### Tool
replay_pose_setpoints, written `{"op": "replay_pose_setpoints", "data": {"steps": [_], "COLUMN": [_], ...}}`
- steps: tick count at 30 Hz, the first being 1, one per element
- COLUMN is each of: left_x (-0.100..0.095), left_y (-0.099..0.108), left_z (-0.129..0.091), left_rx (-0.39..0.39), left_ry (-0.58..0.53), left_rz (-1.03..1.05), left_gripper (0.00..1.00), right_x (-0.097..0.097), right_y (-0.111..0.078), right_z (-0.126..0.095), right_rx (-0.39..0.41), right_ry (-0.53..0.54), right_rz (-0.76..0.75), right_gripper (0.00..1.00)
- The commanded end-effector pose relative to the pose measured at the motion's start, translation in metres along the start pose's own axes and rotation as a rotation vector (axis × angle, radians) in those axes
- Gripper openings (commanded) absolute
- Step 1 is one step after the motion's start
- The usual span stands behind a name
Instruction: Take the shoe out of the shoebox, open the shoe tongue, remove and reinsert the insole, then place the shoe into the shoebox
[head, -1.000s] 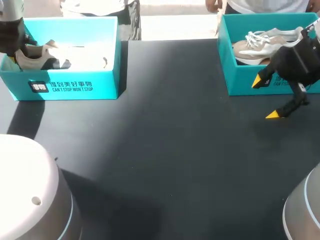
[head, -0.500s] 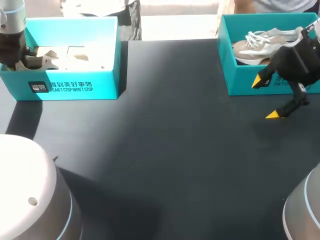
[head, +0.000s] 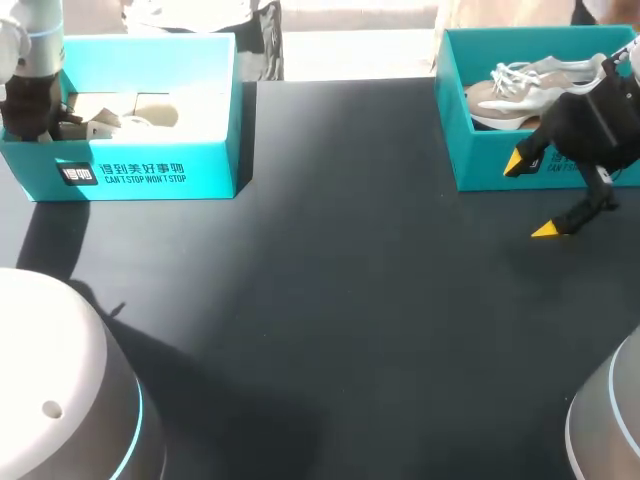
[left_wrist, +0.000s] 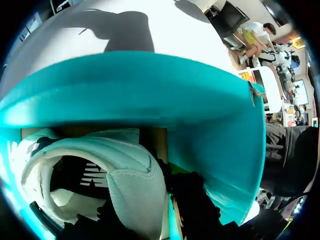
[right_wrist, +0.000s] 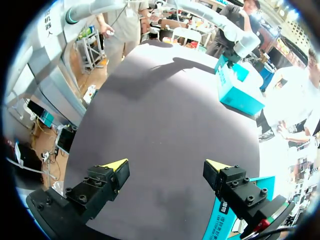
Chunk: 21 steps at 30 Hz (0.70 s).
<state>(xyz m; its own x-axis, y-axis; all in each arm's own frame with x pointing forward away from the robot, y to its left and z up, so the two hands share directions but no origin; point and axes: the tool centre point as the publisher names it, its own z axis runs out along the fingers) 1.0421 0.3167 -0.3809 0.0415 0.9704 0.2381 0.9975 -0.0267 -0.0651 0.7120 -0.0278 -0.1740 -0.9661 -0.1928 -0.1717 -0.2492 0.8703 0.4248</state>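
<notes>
We see a teal, black-lettered shoebox upper left (head: 215, 110), a teal shoebox upper right (head: 452, 130), its sneaker (head: 510, 95) beige with white laces, the table (head: 350, 300) black.

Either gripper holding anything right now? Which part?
Left gripper looks shut on the white shoe, at the padded edge of its opening, inside the shoebox. Right gripper open, empty.

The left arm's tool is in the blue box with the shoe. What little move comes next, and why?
Probably open the left tool and let go. A second ago the shoe was higher; now it lies low inside the left shoebox, teal walls around it, so it looks set down. The tool seems shut on its collar.
</notes>
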Motion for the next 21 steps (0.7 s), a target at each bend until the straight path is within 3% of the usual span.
{"op": "replay_pose_setpoints", "data": {"steps": [1, 4, 17, 21], "left_x": [-0.005, -0.004, -0.002, -0.001], "left_y": [0.003, 0.0, -0.002, 0.0], "left_z": [0.002, -0.002, -0.033, -0.038], "left_rx": [0.003, -0.007, -0.042, -0.048], "left_ry": [-0.002, -0.012, -0.091, -0.096], "left_rz": [0.008, 0.017, 0.027, 0.027], "left_gripper": [0.35, 0.41, 0.42, 0.49], "right_x": [-0.002, -0.002, -0.002, -0.002], "right_y": [0.0, 0.0, 0.0, 0.0], "right_z": [0.001, 0.001, 0.001, 0.001], "right_rx": [0.002, 0.002, 0.002, 0.002], "right_ry": [0.005, 0.005, 0.005, 0.005], "right_rz": [0.0, 0.0, 0.0, 0.0], "right_gripper": [1.0, 1.0, 1.0, 1.0]}}
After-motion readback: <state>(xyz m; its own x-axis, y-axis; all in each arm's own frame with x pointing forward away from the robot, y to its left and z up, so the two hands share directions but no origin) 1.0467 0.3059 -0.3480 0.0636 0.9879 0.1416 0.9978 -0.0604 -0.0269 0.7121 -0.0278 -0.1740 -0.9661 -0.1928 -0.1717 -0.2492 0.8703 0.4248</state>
